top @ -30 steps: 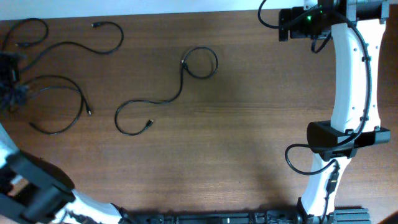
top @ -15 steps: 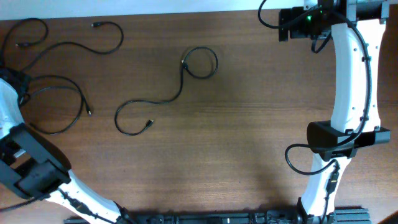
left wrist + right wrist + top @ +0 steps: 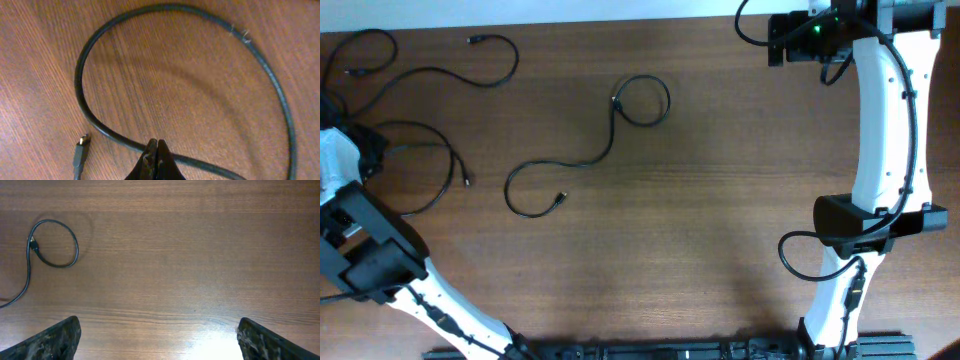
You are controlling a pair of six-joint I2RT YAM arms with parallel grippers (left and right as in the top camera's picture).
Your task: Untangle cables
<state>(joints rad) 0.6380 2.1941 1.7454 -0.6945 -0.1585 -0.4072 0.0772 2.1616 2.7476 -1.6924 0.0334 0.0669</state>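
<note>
Several thin black cables lie apart on the wooden table [image 3: 720, 200]. One loops at the far left [image 3: 453, 160], another trails along the top left [image 3: 470, 75], and a third snakes through the middle [image 3: 610, 140] with a small ring at its end. My left gripper [image 3: 370, 150] is at the left loop. In the left wrist view its fingers [image 3: 157, 145] are shut tip to tip, the cable [image 3: 100, 130] runs beneath them, and a plug [image 3: 80, 150] lies just left. My right gripper [image 3: 160, 340] hangs open and empty, with the ringed cable [image 3: 75, 250] far off to its left.
The right arm [image 3: 880, 120] stands along the table's right side, its wrist at the top right corner. The left arm's base link [image 3: 370, 260] crosses the lower left. The table's far edge runs along the top.
My left gripper has gone from open to shut. The left arm has swung in from the left edge towards the left loop. The right arm has not moved.
</note>
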